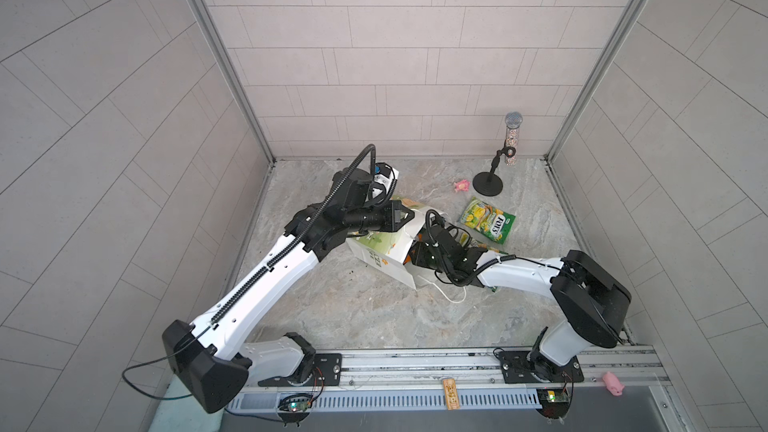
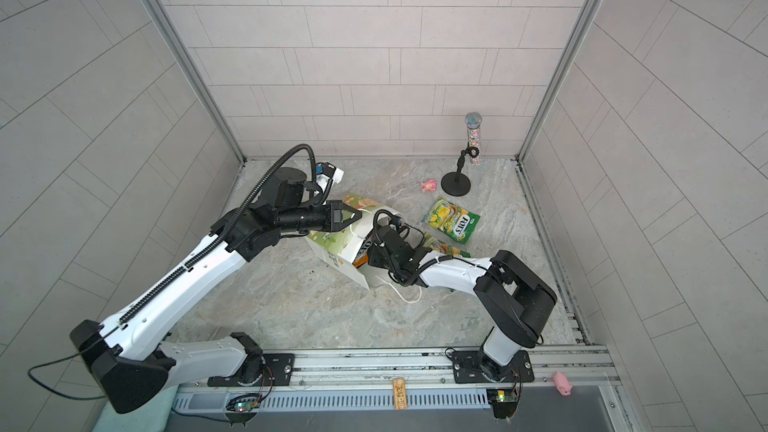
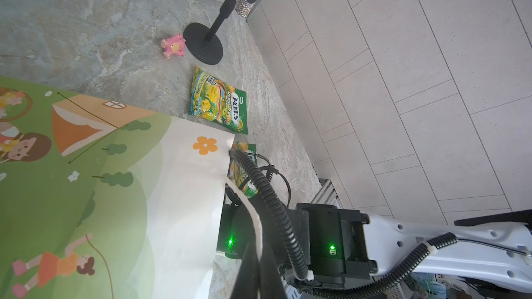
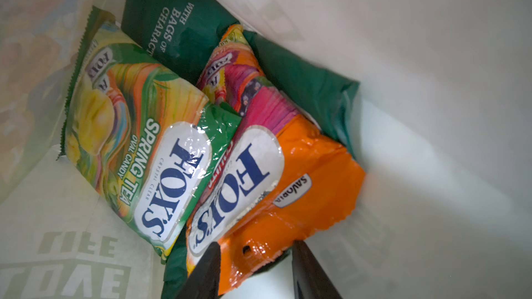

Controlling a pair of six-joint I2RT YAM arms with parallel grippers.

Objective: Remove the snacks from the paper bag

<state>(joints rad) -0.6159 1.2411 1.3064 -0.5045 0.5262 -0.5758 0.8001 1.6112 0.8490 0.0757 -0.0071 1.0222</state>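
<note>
**Position.** The bag (image 1: 376,249) lies on its side near the middle of the surface (image 1: 374,317), mouth toward the right edge.

**Fingers.**
- The left fingers (image 2: 353,215) are clenched at the mouth's upper rim, on what looks like the cord handle (image 3: 253,220), and hold the opening up.
- The right fingers (image 4: 205,271) are inside the bag, parted, one on each side of the near end of the orange packet (image 4: 288,182). Whether they press on it I cannot tell.

**Contents.**
- Inside the bag, the orange packet overlaps with a green packet (image 4: 138,139), and a dark chips bag (image 4: 172,24) lies beneath both.
- Two packets are already out. The loose packet (image 1: 487,224) lies flat toward the back right corner. The second packet (image 2: 442,247) lies just outside the mouth, partly under the right arm (image 1: 523,272).

**Handling, as judged.**
- The packets look light, soft and glossy, so they are likely to slide out of a shallow pinch.
- The flat crimped end seam is the sound hold, since the filled middle would bulge away.
- The bag's paper wall is thin and may crumple or tear if caught together with a packet.
</note>
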